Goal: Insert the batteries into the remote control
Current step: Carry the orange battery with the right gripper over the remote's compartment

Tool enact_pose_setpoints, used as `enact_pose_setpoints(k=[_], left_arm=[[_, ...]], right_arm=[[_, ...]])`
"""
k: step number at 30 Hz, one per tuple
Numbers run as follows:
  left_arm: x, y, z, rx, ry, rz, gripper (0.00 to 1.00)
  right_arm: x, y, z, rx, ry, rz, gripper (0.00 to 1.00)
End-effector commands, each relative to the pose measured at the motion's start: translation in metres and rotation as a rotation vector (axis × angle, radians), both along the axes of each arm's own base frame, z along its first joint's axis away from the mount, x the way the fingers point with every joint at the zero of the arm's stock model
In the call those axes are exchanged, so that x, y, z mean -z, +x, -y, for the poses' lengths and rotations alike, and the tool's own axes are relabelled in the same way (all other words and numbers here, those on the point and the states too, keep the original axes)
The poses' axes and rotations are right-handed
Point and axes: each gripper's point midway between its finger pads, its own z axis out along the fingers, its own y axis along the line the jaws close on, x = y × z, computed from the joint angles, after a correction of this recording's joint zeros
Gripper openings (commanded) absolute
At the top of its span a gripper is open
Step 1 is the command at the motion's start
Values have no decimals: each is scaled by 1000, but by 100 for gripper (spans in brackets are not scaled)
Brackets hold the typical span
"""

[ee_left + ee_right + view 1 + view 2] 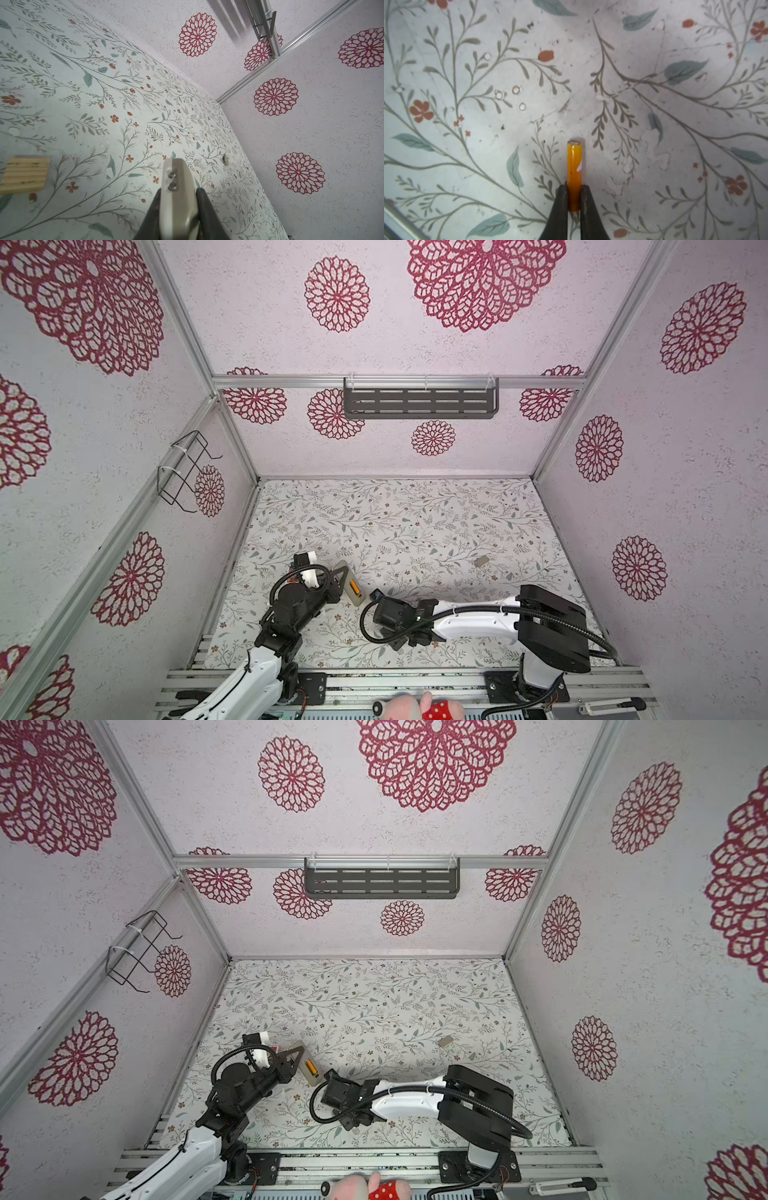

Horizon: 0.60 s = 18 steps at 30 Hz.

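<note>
The left claw [178, 190] is clenched on the remote control [176, 214]. Its 2 dark fingers [152, 209] squeeze the remote from both sides. Part of the remote pokes out past the fingertips. That part is white on 1 side and beige-grey on the other, with 2 small shiny metal bits on the white side.

In both top views this claw [338, 574] holds the remote control [359, 600] near the left side of the desk [415, 522]. An open slot in the remote faces up, and 1 battery [354, 587] lies inside it. The remote is lifted off the desk.

The right claw [574, 187] is clenched on an orange battery [574, 164]. Its 2 dark fingers [558, 207] pinch the back end. The rest of the orange battery sticks straight out past the fingertips, with a pale metal tip at the far end. The flower-print desk is right under it, but I cannot tell if they touch.

In both top views the right arm [469, 618] reaches across to the left, and its end is near the remote.

A ribbed wooden block [25, 174] lies on the desk, apart from the remote. A small beige piece [482, 561] lies alone on the desk, well apart from both claws.
</note>
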Motion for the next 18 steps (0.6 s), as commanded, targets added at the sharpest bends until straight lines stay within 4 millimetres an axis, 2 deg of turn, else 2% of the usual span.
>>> enact_pose_setpoints(k=[1, 6, 10, 14, 18], left_arm=[[-12, 1, 2, 13, -35, 55, 0], [-17, 0, 4, 27, -43, 76, 0], [-23, -3, 9, 62, -65, 96, 0], [-31, -8, 15, 102, -94, 121, 0], [-36, -12, 19, 131, -112, 142, 0]], right_arm=[[-22, -6, -3, -19, 52, 22, 0], [-51, -7, -15, -37, 140, 61, 0], [-85, -11, -29, -66, 283, 88, 0], [-114, -10, -32, -66, 383, 117, 0], [-122, -4, -25, -54, 365, 161, 0]])
